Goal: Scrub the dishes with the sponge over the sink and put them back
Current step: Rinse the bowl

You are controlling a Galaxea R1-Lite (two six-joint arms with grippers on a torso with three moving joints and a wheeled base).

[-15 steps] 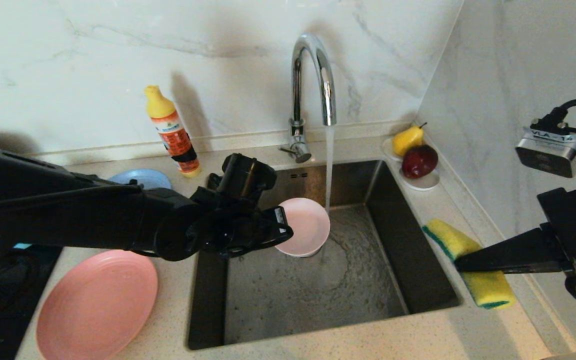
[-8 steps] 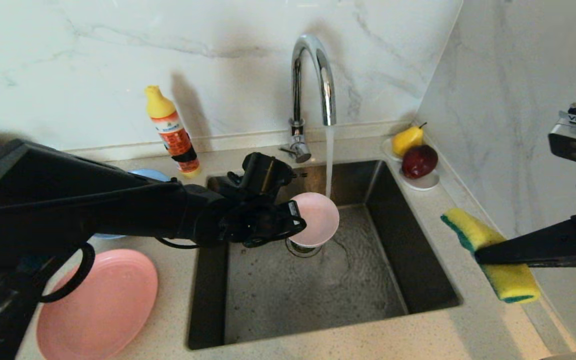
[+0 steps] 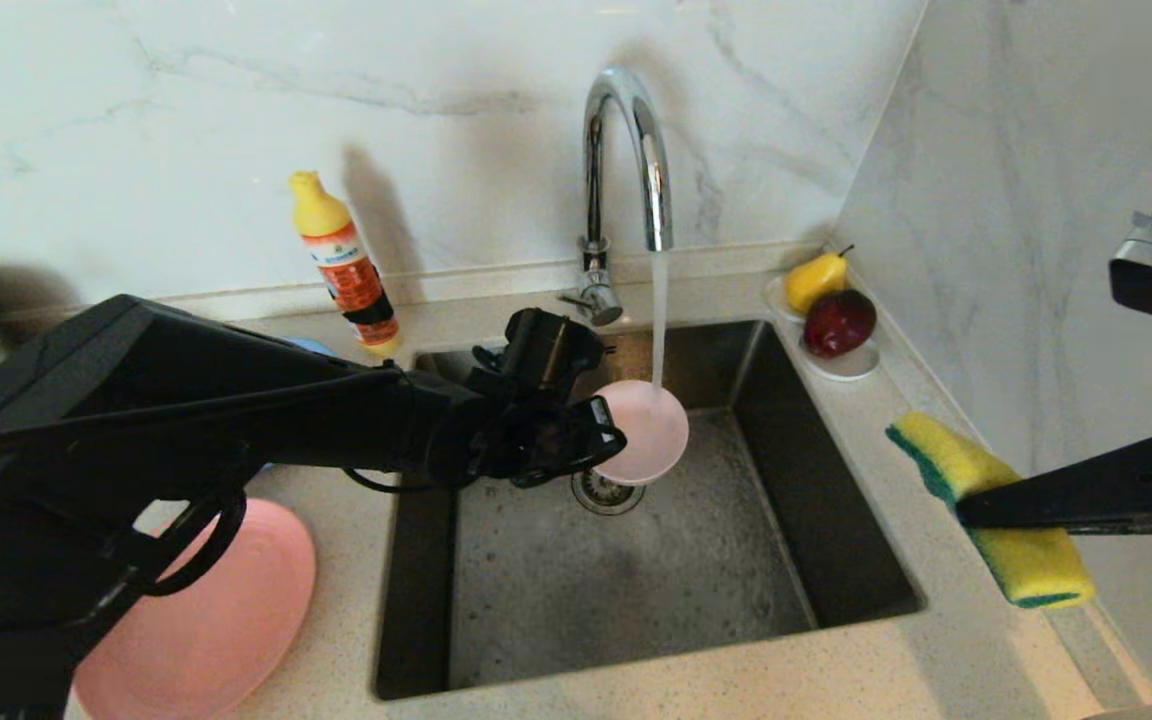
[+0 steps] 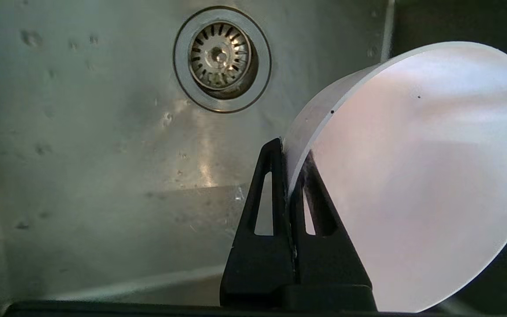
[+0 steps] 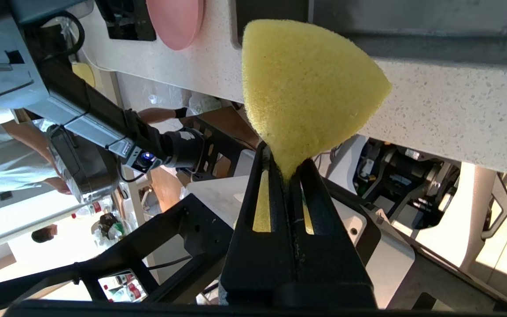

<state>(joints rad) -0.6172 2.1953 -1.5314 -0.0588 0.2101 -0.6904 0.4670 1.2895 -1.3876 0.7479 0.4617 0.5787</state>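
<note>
- Over the sink (image 3: 816,520), near its back wall, the left hand (image 3: 608,438) is clamped on the rim of the pale pink bowl (image 3: 648,430), one finger inside the rim and one outside.
- The bowl is held on edge above the drain strainer (image 3: 604,492), and the stream from the chrome tap (image 3: 626,150) lands on its upper rim.
- In the left wrist view the bowl (image 4: 412,176) fills the space past the fingertips (image 4: 275,154), with the strainer (image 4: 222,57) on the steel floor beyond.
- At the right edge of the desk (image 3: 736,690), beside the sink's right rim, the right hand (image 3: 966,512) pinches the sponge (image 3: 986,500) at its middle; the yellow foam bulges out on both sides of the grip, green layer along one edge.
- The right wrist view shows the sponge (image 5: 306,88) squeezed to a narrow neck between the closed fingers (image 5: 262,176).
- A salmon-pink plate (image 3: 216,620) lies at the front left corner of the desk, partly hidden by the left arm.
- A detergent bottle (image 3: 346,265) stands at the back edge, left of the tap.
- A white saucer (image 3: 841,365) with a pear (image 3: 816,278) and a dark red fruit (image 3: 839,322) sits in the back right corner.
</note>
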